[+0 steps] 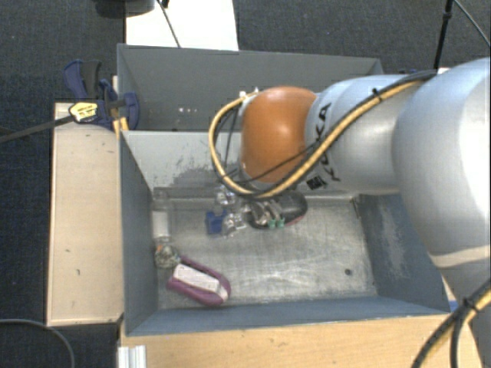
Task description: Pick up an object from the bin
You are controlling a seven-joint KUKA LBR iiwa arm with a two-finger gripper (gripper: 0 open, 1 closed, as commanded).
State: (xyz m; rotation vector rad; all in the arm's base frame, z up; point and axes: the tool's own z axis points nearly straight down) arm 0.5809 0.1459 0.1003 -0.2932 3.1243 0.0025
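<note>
- Sits low at the back of the bin (138,228) floor: the gripper (234,215), under the orange wrist cover (276,133) and just beside a small blue block (214,223).
- Cannot tell the state of the hand, wide or narrow; nothing visibly held.
- Judging the small blue block the likeliest pick: nearest to the gripper, on its left in the view, alone on bare metal near the back wall.
- Probably light and stiff, hard plastic by the look; unlikely to crush, likely to skid on the smooth floor or pop out of a shallow pinch.
- Best taken across its two flattest opposite sides, low and centred, closing square to avoid squirting it sideways; exact shape too small to read.
- Right under the wrist, a dark thing with green and red spots (278,215), touching or nearly touching the gripper; impossible to say whether robot part or loose object.
- Well apart at the front left: a purple and white oblong (198,282), perhaps soft or packaged, easiest to span across its narrow width; near it a small shiny round piece (163,254), likely slippery; behind that, a pale tube (159,222) along the left wall.
</note>
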